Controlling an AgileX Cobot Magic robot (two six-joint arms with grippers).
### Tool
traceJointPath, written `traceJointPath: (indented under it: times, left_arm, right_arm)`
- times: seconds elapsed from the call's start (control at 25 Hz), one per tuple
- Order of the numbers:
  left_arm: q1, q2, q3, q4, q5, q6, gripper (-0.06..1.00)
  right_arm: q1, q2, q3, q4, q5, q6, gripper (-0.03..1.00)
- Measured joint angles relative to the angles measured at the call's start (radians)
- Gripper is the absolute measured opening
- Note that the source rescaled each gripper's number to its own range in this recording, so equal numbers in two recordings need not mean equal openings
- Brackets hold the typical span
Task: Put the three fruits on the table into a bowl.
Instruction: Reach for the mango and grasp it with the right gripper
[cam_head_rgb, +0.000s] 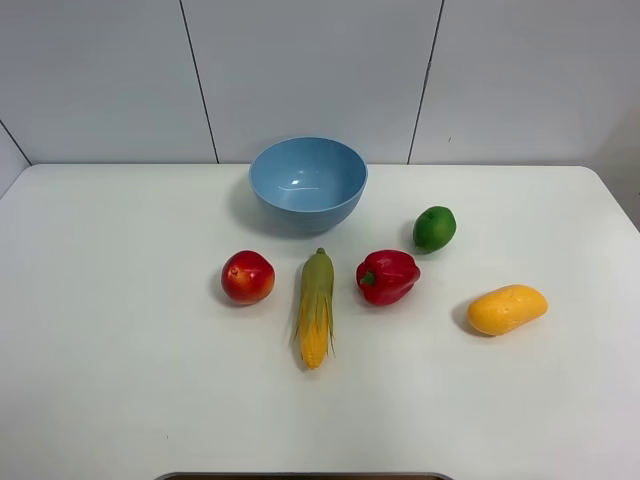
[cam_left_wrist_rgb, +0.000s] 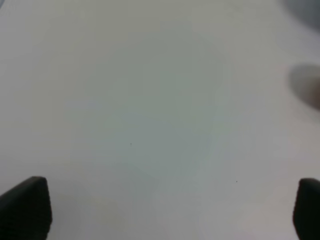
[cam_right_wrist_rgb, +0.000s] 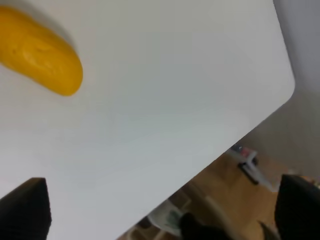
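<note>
The light blue bowl (cam_head_rgb: 307, 183) stands at the back middle of the white table (cam_head_rgb: 120, 330). The red apple (cam_head_rgb: 248, 277) lies left of the corn. The small green fruit (cam_head_rgb: 434, 228) lies right of the bowl. The yellow-orange mango (cam_head_rgb: 507, 309) lies at the right and also shows in the right wrist view (cam_right_wrist_rgb: 40, 52). Neither arm shows in the exterior high view. My left gripper (cam_left_wrist_rgb: 165, 210) is open and empty over bare tabletop. My right gripper (cam_right_wrist_rgb: 162, 207) is open and empty near the table's edge, apart from the mango.
A corn cob with green husk (cam_head_rgb: 315, 307) and a red bell pepper (cam_head_rgb: 387, 276) lie between the apple and the mango. The table's right edge and rounded corner (cam_right_wrist_rgb: 287, 90) show in the right wrist view, with floor beyond.
</note>
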Motion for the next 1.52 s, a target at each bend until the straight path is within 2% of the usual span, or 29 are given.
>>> traceJointPath:
  times: [0.44, 0.68, 0.92, 1.28, 1.52]
  left_arm:
    - [0.0, 0.0, 0.0, 0.0, 0.0, 0.0, 0.96]
    - [0.0, 0.0, 0.0, 0.0, 0.0, 0.0, 0.96]
    - [0.0, 0.0, 0.0, 0.0, 0.0, 0.0, 0.96]
    - [0.0, 0.0, 0.0, 0.0, 0.0, 0.0, 0.96]
    - [0.0, 0.0, 0.0, 0.0, 0.0, 0.0, 0.96]
  right_arm:
    - [0.0, 0.178, 0.0, 0.027, -0.003, -0.119, 0.89]
    - [0.044, 0.297, 0.0, 0.023, -0.018, -0.22, 0.89]
    - [0.101, 0.383, 0.007, 0.022, -0.111, -0.245, 0.89]
    - [0.113, 0.359, 0.255, 0.021, -0.288, -0.282, 0.89]
    - [0.113, 0.355, 0.348, 0.021, -0.374, -0.353, 0.89]
